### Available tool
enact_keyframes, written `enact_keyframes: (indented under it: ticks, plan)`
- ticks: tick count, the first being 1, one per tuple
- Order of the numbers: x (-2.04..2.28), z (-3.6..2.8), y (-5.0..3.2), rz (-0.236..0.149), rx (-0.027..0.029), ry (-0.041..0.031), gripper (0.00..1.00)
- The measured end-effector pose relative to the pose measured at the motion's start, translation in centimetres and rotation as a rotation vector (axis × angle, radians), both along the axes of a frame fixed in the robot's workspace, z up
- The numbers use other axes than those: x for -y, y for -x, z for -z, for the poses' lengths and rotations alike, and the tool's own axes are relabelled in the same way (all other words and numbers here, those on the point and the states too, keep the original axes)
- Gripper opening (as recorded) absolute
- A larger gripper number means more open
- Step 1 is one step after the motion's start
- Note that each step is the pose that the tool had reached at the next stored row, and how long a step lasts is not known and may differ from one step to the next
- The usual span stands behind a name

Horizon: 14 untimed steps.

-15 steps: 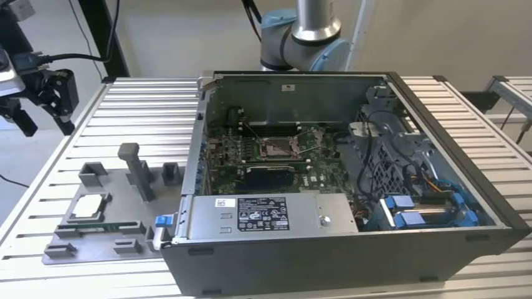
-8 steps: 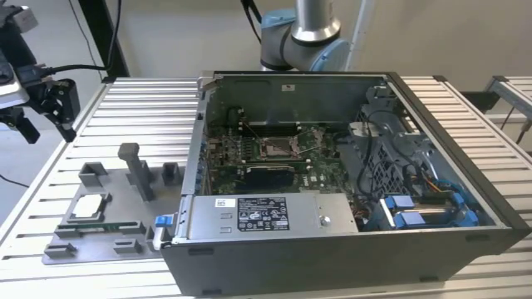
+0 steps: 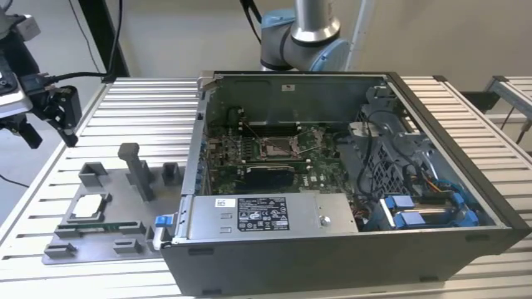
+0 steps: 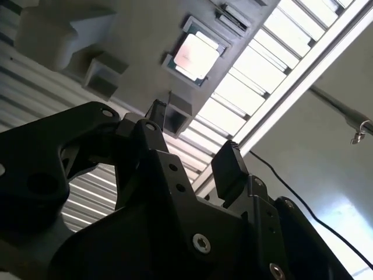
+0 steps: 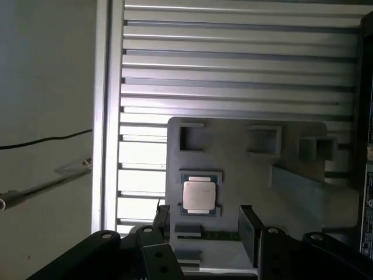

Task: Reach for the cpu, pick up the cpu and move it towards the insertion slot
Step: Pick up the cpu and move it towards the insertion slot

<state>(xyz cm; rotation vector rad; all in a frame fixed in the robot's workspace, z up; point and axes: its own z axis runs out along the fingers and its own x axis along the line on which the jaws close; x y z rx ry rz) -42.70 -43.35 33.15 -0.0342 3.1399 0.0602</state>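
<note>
The cpu (image 3: 88,208), a small pale silvery square, lies flat in a recess of the grey fixture plate (image 3: 124,205) at the exterior view's left. My gripper (image 3: 50,135) hangs open above the table's left edge, farther back than the cpu and well above it. In both wrist views the cpu (image 4: 197,55) (image 5: 198,194) lies beyond the open black fingers (image 4: 230,169) (image 5: 247,224), with nothing between them. The insertion slot (image 3: 278,146), a shiny metal frame with a tan centre, sits on the motherboard inside the open computer case (image 3: 432,249).
Grey upright posts (image 3: 137,171) rise from the fixture plate. A green memory stick (image 3: 93,230) lies on it near the cpu. The slatted metal table (image 3: 141,112) runs under everything. Black cables (image 3: 79,76) hang at the left, and the arm's base (image 3: 303,37) stands behind the case.
</note>
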Motion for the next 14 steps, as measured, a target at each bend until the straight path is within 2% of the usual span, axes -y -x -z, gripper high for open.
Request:
enact_keyframes:
  ticks: [6,7,14]
  plan:
    - [0.19,0.82,0.01,0.000,-0.0001,0.0000,0.00]
    - [0.24,0.99,0.01,0.000,0.0001,0.0000,1.00]
    - [0.31,2.27,0.01,0.000,-0.0010,0.0000,1.00]
